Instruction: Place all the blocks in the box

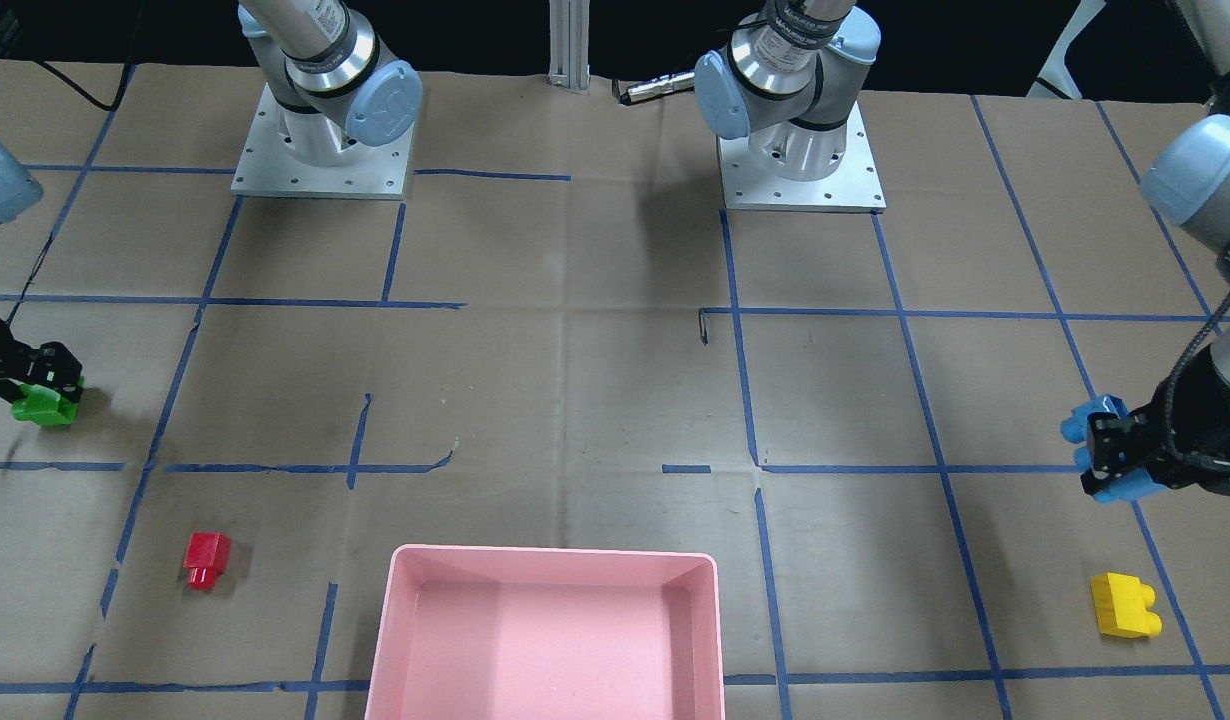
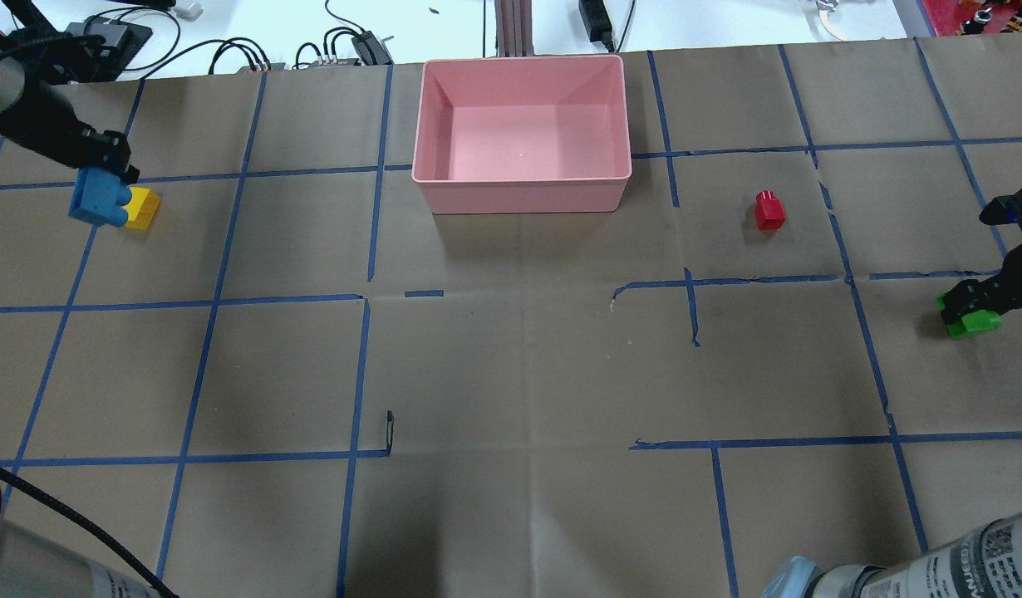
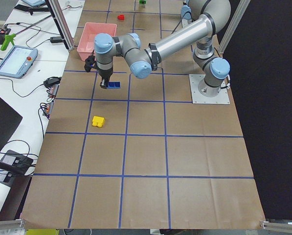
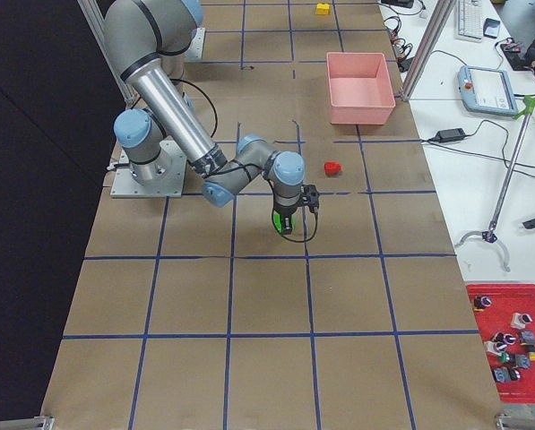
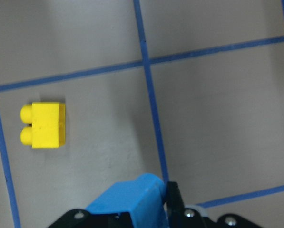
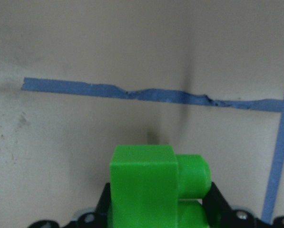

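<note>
Exterior front-facing view: the left gripper (image 1: 1105, 450), at the picture's right edge, is closed around the middle of the light-blue block (image 1: 1091, 418). The block's long axis runs from the robot's side to the operators' side, and its studs point sideways toward the table's middle. The left wrist camera shows only one blue corner between the black fingers, with the table well below, so the block appears lifted. The yellow block (image 1: 1125, 605) lies on its side nearer the operators' edge, well apart from the blue one here. In the overhead view the two overlap and the gripper's fingers are mostly hidden. At the picture's left edge, the right gripper (image 1: 47, 390) is clamped on the green block (image 1: 41, 410). The right wrist camera shows this block's studs pointing sideways, to that picture's right. Whether it touches the table I cannot tell. The red block (image 1: 207, 560) lies alone between the green block and the box (image 1: 555, 553), its single stud toward the operators' edge. The box sits mid-table at the operators' edge, its long axis along the table. Its near wall is cut off at the bottom of this view, but the overhead view shows it whole. All four blocks are outside it.
</note>
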`<state>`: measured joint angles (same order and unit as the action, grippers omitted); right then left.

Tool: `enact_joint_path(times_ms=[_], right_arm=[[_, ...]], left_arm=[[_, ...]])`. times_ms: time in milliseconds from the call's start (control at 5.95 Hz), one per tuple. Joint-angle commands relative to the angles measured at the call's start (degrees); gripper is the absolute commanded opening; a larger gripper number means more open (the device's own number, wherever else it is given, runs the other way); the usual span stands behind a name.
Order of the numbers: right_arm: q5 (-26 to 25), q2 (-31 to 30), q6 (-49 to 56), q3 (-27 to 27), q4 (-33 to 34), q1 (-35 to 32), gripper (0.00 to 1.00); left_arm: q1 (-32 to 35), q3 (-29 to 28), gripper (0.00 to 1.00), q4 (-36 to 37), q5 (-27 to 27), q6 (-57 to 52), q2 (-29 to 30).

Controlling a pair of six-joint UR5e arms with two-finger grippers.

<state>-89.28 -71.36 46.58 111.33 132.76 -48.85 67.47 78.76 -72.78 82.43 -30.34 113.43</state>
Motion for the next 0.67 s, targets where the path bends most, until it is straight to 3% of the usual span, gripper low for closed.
enact_joint_path(times_ms=[0,168,336,504], right_arm=[[0.3,-0.7,-0.2,-7.5,-2.9,-3.5,0.08],[2.9,-0.6,-0.3,-11.7,-4.3,-6.6,0.08],[10.1,-0.5,-0.5,-16.1,-4.4,-10.2,0.09],[10.9,-0.4,-0.9,-18.5,-5.9,-13.7,0.09]], left_arm=[[11.6,-10.9,0.06,-1.4,-0.2,19.9,6.7],[17.6,-16.7,0.06,-1.4,-0.2,30.4,10.6],[23.8,-23.2,0.06,-1.0,0.0,39.0,14.7],[28.5,-28.4,0.06,-0.9,0.6,43.3,19.2]])
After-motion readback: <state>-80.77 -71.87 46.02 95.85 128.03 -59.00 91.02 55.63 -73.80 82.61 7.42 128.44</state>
